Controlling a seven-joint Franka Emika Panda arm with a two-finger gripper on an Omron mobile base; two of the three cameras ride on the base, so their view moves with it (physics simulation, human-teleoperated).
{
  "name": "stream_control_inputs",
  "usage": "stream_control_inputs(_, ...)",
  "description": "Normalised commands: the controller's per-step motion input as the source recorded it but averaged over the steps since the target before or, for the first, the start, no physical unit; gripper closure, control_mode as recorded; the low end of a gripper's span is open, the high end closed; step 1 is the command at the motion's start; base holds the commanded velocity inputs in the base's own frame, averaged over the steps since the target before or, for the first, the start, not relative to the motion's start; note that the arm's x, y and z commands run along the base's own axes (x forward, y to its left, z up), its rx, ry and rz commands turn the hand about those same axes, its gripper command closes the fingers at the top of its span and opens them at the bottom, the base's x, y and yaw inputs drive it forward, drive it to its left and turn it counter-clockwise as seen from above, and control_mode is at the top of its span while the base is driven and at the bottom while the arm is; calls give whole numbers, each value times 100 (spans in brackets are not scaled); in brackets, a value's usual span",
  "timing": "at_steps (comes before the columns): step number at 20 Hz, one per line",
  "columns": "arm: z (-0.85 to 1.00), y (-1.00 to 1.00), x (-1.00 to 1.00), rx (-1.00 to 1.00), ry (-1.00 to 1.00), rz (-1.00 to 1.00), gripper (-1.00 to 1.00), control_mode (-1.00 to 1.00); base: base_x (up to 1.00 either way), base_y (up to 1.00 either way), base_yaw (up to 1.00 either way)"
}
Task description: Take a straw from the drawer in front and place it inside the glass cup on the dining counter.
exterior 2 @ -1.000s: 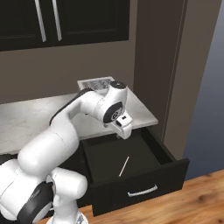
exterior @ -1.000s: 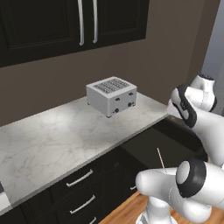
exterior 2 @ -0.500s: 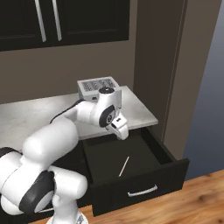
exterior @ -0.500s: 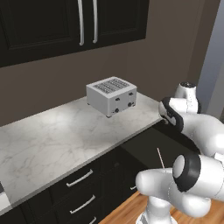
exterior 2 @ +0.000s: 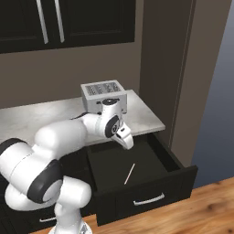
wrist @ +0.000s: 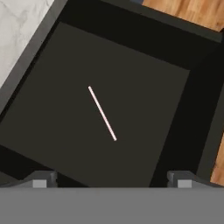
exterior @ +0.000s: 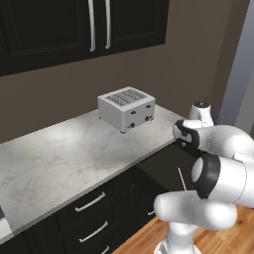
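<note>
The drawer [exterior 2: 151,196] stands pulled open below the marble worktop, its dark floor [wrist: 61,83] bare except for the straw. The straw [exterior 2: 130,173] [wrist: 102,113] [exterior: 182,178] is a thin pale stick lying flat and slanted near the middle of the drawer floor. My gripper [exterior 2: 128,142] [wrist: 111,181] hangs above the drawer's back half, pointing down at the straw and well clear of it. Its jaws are open with nothing between them. The glass cup and the dining counter are out of view.
A silver toaster [exterior: 126,109] [exterior 2: 103,93] sits on the marble worktop [exterior: 59,158] [exterior 2: 41,116] just behind the arm. Black cupboard doors [exterior: 89,25] hang above. A tall dark panel [exterior 2: 183,68] flanks the drawer's right side, with wooden floor [exterior 2: 210,205] in front.
The arm has folded lower, and the hand has sunk a little toward the open drawer. The jaws stayed open and the straw has not moved.
</note>
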Motion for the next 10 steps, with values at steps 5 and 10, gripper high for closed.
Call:
stream_control_inputs(5,-39,0,31,0,9,4,-100,-100,0,0,0)
stream_control_inputs(10,-41,-1,25,0,9,6,-100,-100,0,0,0)
